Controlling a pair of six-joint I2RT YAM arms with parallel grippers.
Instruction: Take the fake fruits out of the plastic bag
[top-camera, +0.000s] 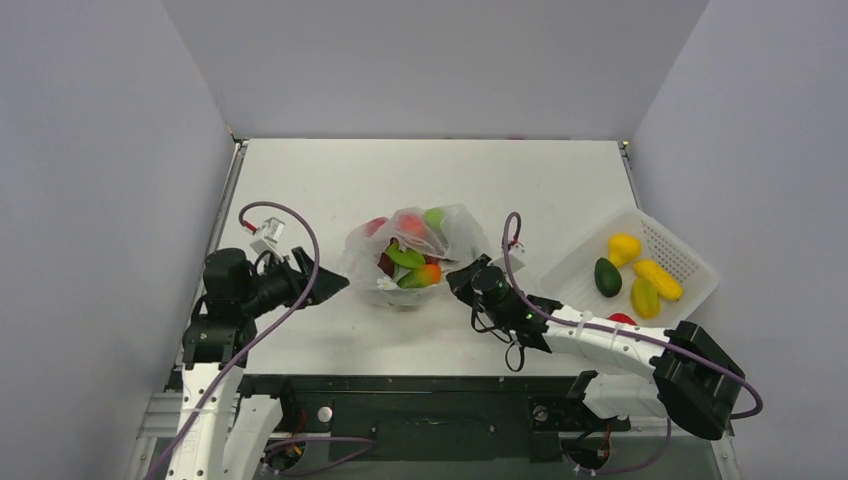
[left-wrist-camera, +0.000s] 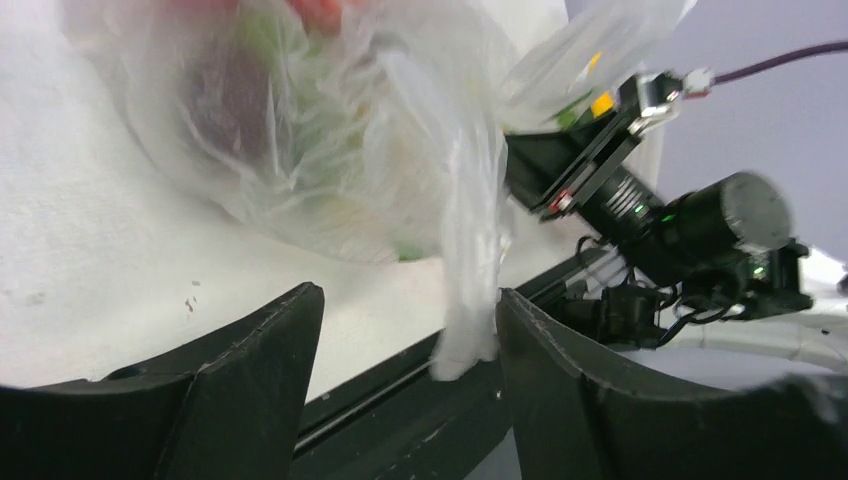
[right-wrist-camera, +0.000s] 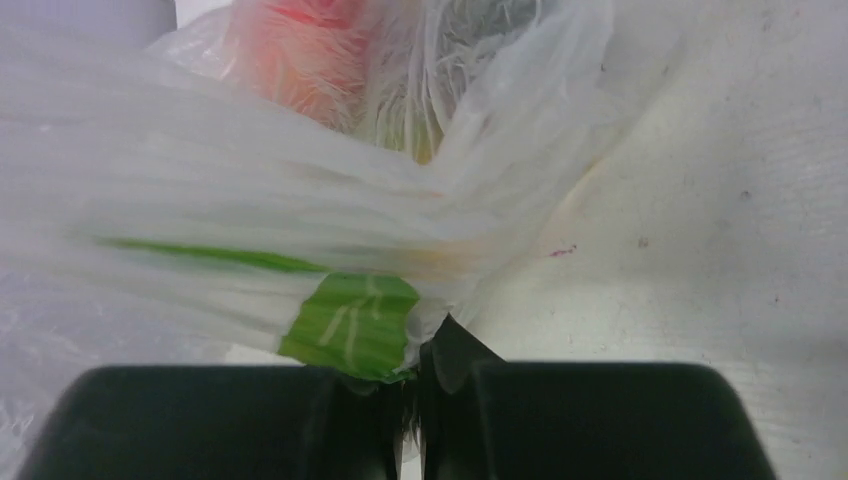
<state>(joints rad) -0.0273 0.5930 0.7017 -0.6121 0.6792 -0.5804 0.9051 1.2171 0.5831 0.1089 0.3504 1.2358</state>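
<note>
The plastic bag (top-camera: 452, 232) lies crumpled in the middle of the table with the fake fruits inside: red (top-camera: 410, 225), lime green (top-camera: 434, 216), a red-green mango (top-camera: 426, 275) and a dark maroon one (top-camera: 386, 264). My right gripper (top-camera: 457, 275) is at the bag's right edge, shut on a gathered fold of film (right-wrist-camera: 420, 330) beside a green print (right-wrist-camera: 350, 325). My left gripper (top-camera: 336, 284) sits at the bag's left edge with its jaws apart. In the left wrist view a twisted strip of bag film (left-wrist-camera: 470, 300) hangs against the inner face of one finger (left-wrist-camera: 560, 390).
A white perforated basket (top-camera: 682, 246) stands at the right, holding yellow fruits (top-camera: 623, 247), a dark green one (top-camera: 607, 277) and a red one (top-camera: 622, 319). Grey walls close in the table on three sides. The right arm (left-wrist-camera: 690, 230) shows in the left wrist view.
</note>
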